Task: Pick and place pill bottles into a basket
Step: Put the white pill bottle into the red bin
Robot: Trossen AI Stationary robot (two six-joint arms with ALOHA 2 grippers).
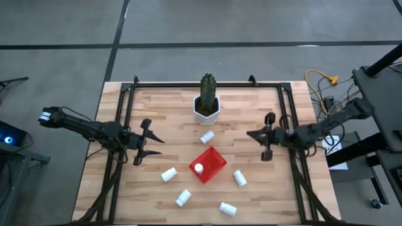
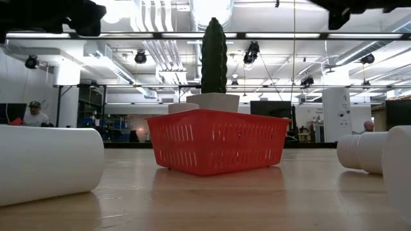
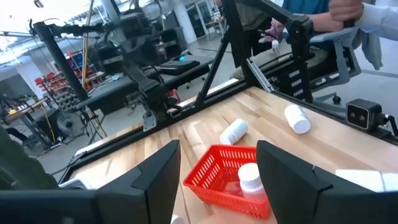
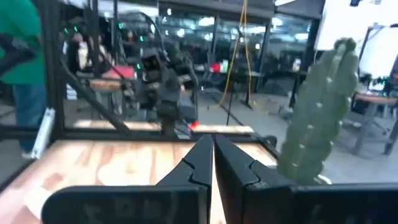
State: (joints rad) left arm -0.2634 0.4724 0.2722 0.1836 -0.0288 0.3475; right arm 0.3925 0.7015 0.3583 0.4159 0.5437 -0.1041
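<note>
- I see the red basket (image 1: 208, 165) near the middle of the wooden surface (image 1: 163, 119); one pill bottle (image 1: 198, 168) stands inside it, cap up
- Five more pill bottles lie on their sides around the basket; one (image 1: 206, 136) is between the basket and the cactus pot (image 1: 206, 110); one (image 1: 168, 174) is just left of the basket; one (image 1: 183, 198) is in front of it on the left; one (image 1: 228, 208) is near the front edge; one (image 1: 240, 178) is just right of the basket
- My left tool (image 1: 148, 142) hangs over the left part of the surface, well apart from the basket; its fingers (image 3: 155, 177) are partly open and hold nothing; through them I see the basket and the bottle in it
- My right tool (image 1: 259, 137) hangs over the right part of the surface; its fingers (image 4: 193, 165) are pressed tight together and hold nothing
- In the low view the basket sits in front of the cactus pot; people are far off in the room behind
</note>
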